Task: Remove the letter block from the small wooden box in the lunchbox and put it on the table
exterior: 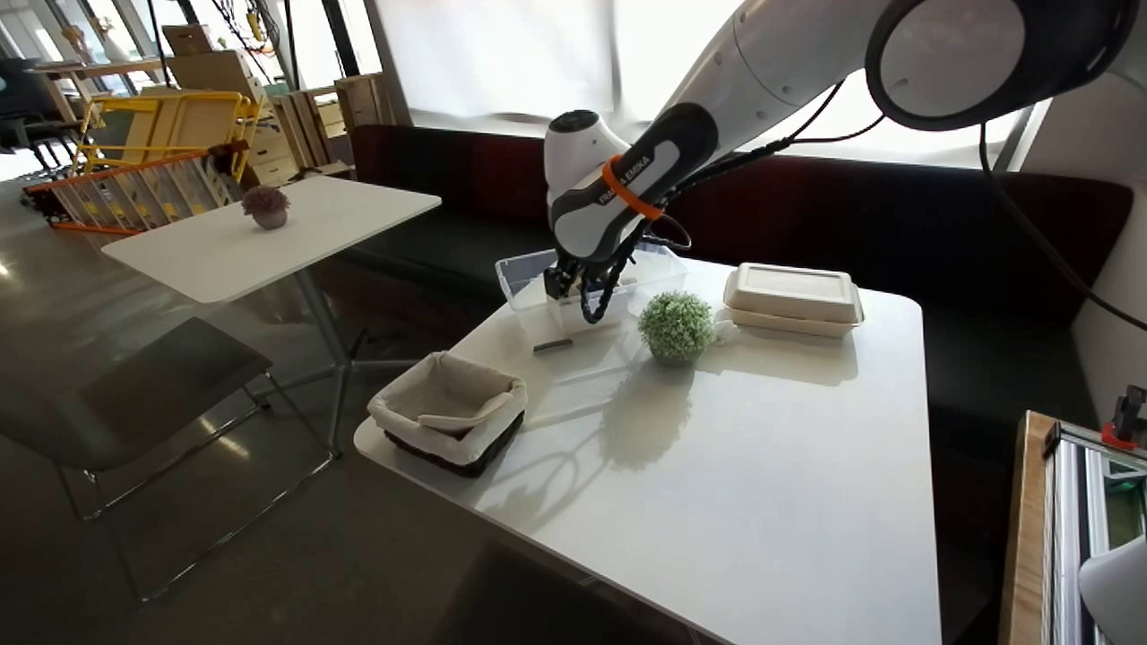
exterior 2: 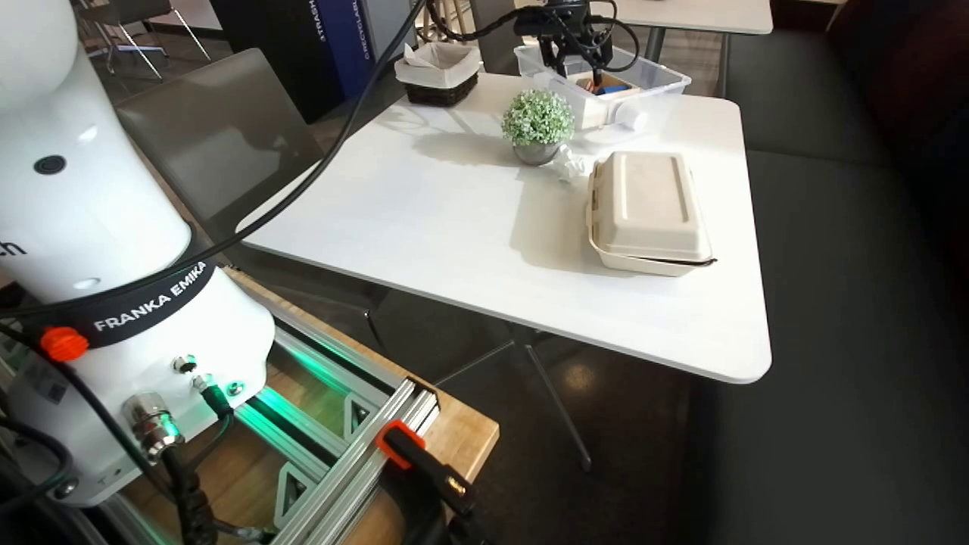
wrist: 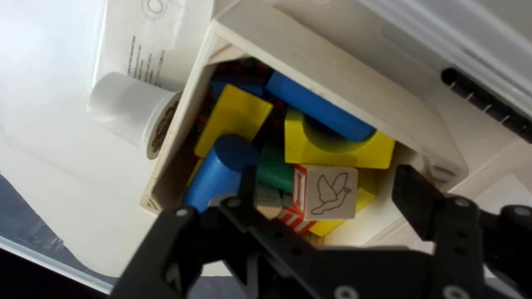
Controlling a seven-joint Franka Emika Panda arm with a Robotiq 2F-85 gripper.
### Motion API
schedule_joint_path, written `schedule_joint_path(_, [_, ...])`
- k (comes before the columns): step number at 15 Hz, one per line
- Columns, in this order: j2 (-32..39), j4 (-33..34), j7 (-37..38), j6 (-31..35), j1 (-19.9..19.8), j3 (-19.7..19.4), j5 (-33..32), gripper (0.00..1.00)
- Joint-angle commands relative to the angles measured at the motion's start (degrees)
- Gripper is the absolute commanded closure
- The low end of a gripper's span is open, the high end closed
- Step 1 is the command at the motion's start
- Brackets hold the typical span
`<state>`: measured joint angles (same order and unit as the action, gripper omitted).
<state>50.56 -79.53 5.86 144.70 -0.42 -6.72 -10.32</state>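
Where the black two-fingered gripper points down, its fingers stand apart, released, with a gap on either side of the pale wooden letter block, a cube with outlined bird and red-edged face. Block location: among other pieces inside the small pale open-topped wooden box. Further contents: yellow block with curved cut-out, blue cylinder, green block, blue bar. Beside the box: white cup, on its side. Around both: clear rectangular plastic lunchbox. Under the lunchbox: glossy white rectangular table, also bearing potted green leafy plant, beige lidded container and dark cloth-lined basket.
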Motion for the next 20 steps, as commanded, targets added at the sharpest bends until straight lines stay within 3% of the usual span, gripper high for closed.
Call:
schedule_joint_path(1, [2.2, 2.0, -1.4, 2.8, -0.7, 0.5, 1.2, 0.24])
schedule_joint_path(2, [2.3, 2.0, -1.5, 3.3, -0.7, 0.6, 1.3, 0.33])
schedule_joint_path(4, [2.6, 1.9, -1.8, 4.6, -0.9, 0.8, 1.6, 0.31])
schedule_joint_path(5, [2.7, 1.9, -1.9, 5.2, -1.0, 0.9, 1.7, 0.4])
schedule_joint_path(6, [2.9, 1.9, -2.1, 5.7, -1.1, 1.0, 1.8, 0.37])
schedule_joint_path(10, [3.4, 1.8, -2.5, 7.1, -1.4, 1.0, 2.0, 0.47])
schedule_joint_path(11, [3.4, 1.7, -2.5, 7.3, -1.4, 0.9, 2.0, 0.55])
schedule_joint_path(12, [3.2, 1.4, -2.6, 7.6, -1.4, 0.8, 1.9, 0.73])
schedule_joint_path(14, [2.2, 0.5, -2.9, 8.5, -1.4, 1.0, 1.9, 0.9])
schedule_joint_path(17, [-1.0, -2.1, -1.9, 8.0, -0.5, 0.4, 1.8, 0.91])
schedule_joint_path(20, [-5.6, -5.7, 0.8, 6.4, 2.3, -3.6, -0.6, 0.91])
